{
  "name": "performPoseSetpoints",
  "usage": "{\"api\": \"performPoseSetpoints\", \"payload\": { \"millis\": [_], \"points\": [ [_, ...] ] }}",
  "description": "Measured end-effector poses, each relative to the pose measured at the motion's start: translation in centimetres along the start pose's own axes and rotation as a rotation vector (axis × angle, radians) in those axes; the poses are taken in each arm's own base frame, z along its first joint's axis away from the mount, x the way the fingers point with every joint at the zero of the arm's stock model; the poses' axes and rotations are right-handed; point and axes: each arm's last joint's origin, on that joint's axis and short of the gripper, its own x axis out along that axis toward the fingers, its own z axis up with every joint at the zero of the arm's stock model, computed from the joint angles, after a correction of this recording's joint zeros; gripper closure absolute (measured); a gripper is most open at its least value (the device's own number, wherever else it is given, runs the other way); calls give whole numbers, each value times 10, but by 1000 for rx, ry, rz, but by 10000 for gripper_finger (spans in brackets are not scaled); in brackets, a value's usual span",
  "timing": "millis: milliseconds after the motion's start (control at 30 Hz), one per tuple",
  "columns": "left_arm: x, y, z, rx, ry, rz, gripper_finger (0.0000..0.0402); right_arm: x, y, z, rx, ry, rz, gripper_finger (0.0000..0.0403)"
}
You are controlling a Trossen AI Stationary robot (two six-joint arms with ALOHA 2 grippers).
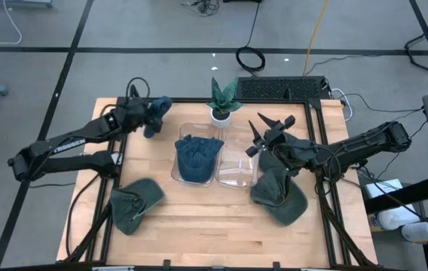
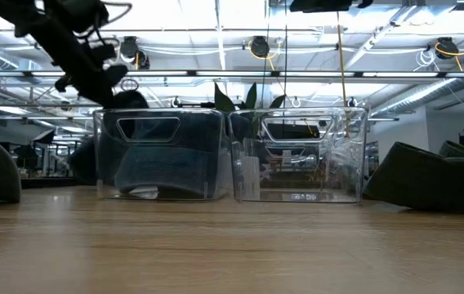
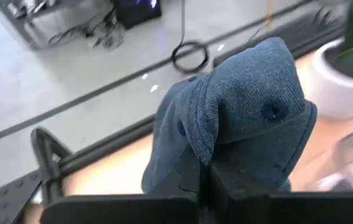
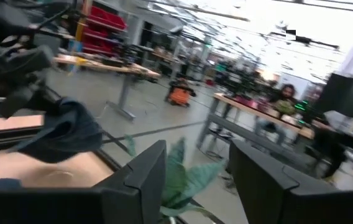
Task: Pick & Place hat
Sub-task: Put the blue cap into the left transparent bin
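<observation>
nearest the table's front edge lay two dark green caps, one on the left and one on the right, both flat on the wooden table and well apart from each other. behind them, in the middle of the table, two clear plastic bins stood side by side and touching: the left bin held a blue cap that filled most of it, while the right bin looked empty of caps, though its clear walls made that hard to judge from above. the right gripper hung over the right bin's far corner with its two dark fingers spread apart and nothing between them; its arm reached in from the table's right side, just beyond the right green cap. just behind the bins a small potted plant stood in a white pot. at the far left corner of the table the left gripper was raised above the wood, clamped tight on a blue denim cap that hung crumpled from its fingertips, the fabric pinched where the two fingers met. this cap was held off to the left of the plant and behind the left bin, touching neither. in the low view the left arm came down above the left bin's side. beyond the table's far edge a black keyboard lay on the frame, and a coiled cable sat on the grey floor.
</observation>
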Motion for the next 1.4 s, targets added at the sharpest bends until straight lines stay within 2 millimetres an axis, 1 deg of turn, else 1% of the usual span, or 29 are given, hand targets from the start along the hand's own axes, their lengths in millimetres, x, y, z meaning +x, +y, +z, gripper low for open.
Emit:
{"api": "performPoseSetpoints", "payload": {
  "millis": [233,333,433,633,867,967,1067,1233,1400],
  "points": [
    [-26,-3,9,-52,-156,-88,400,0,4,1,0,-49,121,214],
    [-35,-4,13,-74,-226,-101,400,0,6,0,14,-53,149,214],
    [-42,-7,18,-82,-294,-145,400,2,7,-2,69,-51,191,216],
    [-54,-17,27,-74,-419,-222,400,3,8,-3,90,-56,247,213],
    [-70,-29,31,-58,-521,-165,400,3,8,-2,145,-54,247,202],
    [-78,-34,31,-60,-554,-174,400,3,8,-2,145,-55,249,203],
    [-88,-40,32,-76,-590,-209,400,3,10,-2,149,-70,303,206],
    [-102,-48,35,-116,-658,-224,400,1,13,1,227,-109,441,208],
    [-111,-62,41,-133,-734,-272,400,4,18,-1,285,-117,465,210]
  ]
}}
